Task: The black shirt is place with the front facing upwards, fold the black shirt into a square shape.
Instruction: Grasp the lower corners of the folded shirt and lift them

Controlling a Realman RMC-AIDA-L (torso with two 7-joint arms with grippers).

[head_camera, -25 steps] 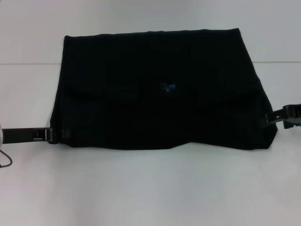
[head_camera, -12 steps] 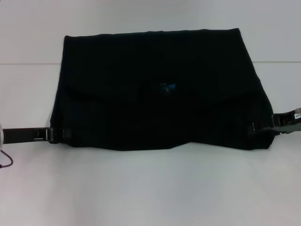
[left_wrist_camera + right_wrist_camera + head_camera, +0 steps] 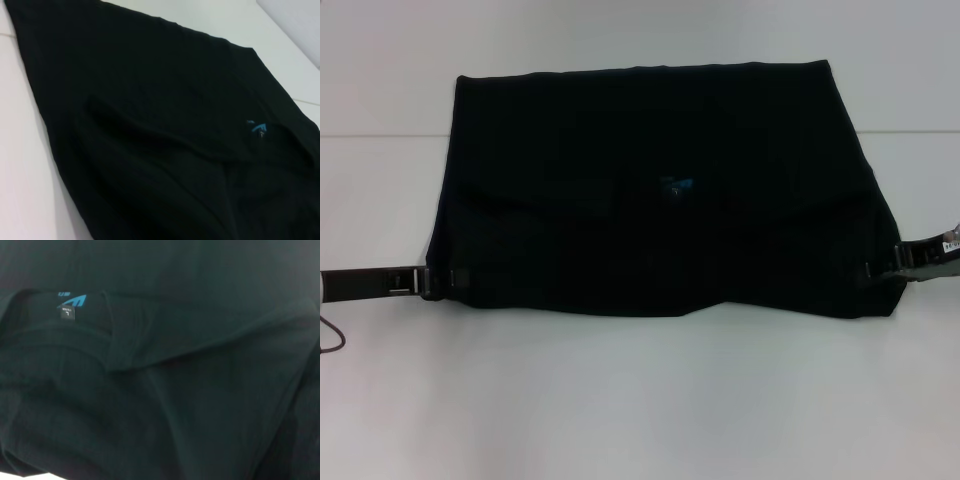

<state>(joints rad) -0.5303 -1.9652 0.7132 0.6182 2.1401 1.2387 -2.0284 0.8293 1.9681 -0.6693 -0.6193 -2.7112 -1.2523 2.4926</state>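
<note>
The black shirt (image 3: 650, 190) lies on the white table, folded into a wide band, with its small blue neck label (image 3: 676, 186) showing near the middle. Lettering shows on the label, with a size "L". My left gripper (image 3: 445, 280) is at the shirt's near left corner, its tip over the cloth edge. My right gripper (image 3: 880, 268) is at the shirt's near right edge, touching the cloth. The left wrist view shows the shirt (image 3: 165, 130) and its label (image 3: 257, 128). The right wrist view is filled by the shirt (image 3: 200, 365) with the collar and label (image 3: 71, 302).
The white table (image 3: 640, 400) runs all round the shirt, with a faint seam line (image 3: 380, 135) across it at the back. A thin dark cable (image 3: 330, 335) hangs by the left arm at the picture's left edge.
My right gripper has moved inwards from beside the shirt onto its near right edge. My left gripper has stayed at the near left corner. The shirt has not visibly moved.
</note>
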